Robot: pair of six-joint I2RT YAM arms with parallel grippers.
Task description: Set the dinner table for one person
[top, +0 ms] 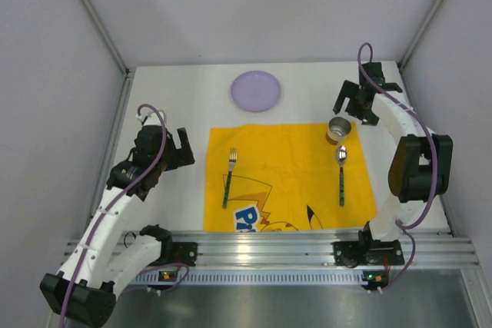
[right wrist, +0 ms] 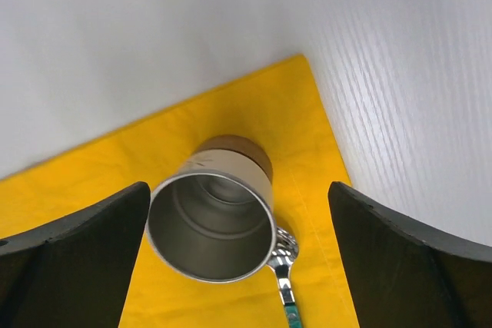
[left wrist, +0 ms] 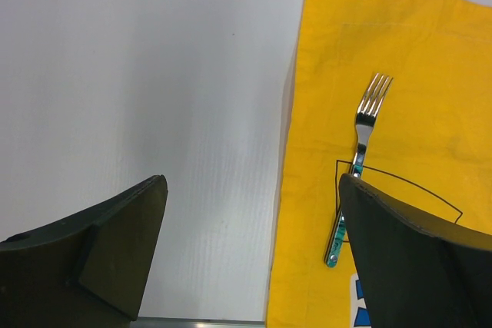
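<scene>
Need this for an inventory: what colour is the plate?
Pale lilac; the plate shows only in the top external view.

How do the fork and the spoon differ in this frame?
The fork lies on the left of the yellow placemat, the spoon on its right. The fork leans slightly; the spoon lies nearly straight. The spoon's bowl is close to the metal cup; nothing stands near the fork. Both have green handles, with heads pointing up in the top view.
</scene>
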